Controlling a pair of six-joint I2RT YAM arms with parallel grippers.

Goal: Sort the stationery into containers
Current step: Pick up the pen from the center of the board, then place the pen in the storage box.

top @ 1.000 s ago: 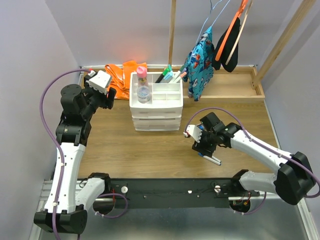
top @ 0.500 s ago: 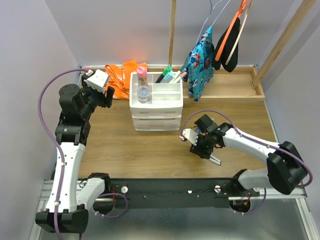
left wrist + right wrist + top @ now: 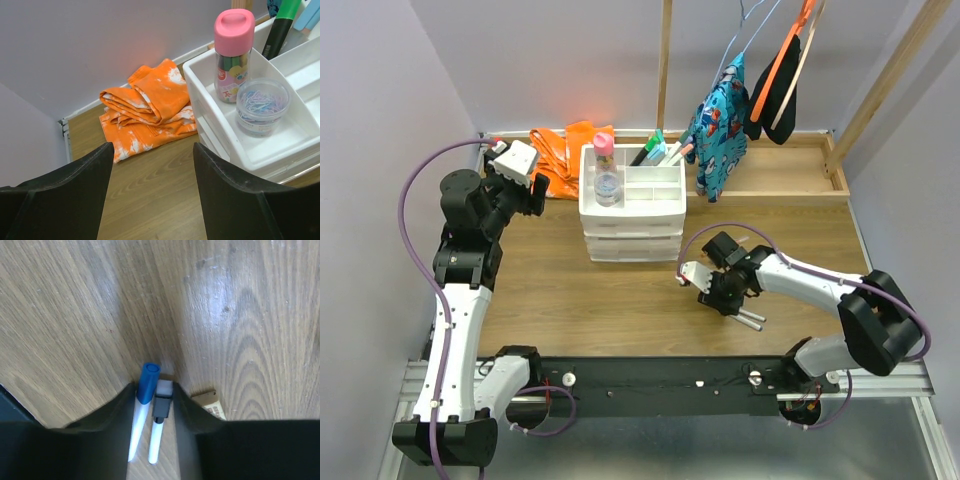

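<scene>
My wooden table [image 3: 570, 290] sits in a pale-walled corner, with the white drawer unit [image 3: 632, 215] at the back of it. The right gripper [image 3: 718, 292] is down on the boards in front of the drawers, a little to their right. In its wrist camera a blue-capped marker [image 3: 148, 382] and a dark-capped marker [image 3: 161, 407] lie side by side on the wood, between the fingers [image 3: 112, 412]. The fingers have narrowed close on either side of them (whether they actually pinch I cannot tell). A tan block [image 3: 210, 402] lies just beside the fingers. The left gripper [image 3: 152, 200] hangs wide apart with nothing in it, above the table near the orange cloth [image 3: 150, 110]. In the unit's top tray stand a pink-lidded tube [image 3: 232, 50] and a clear jar [image 3: 262, 105] of paper clips.
</scene>
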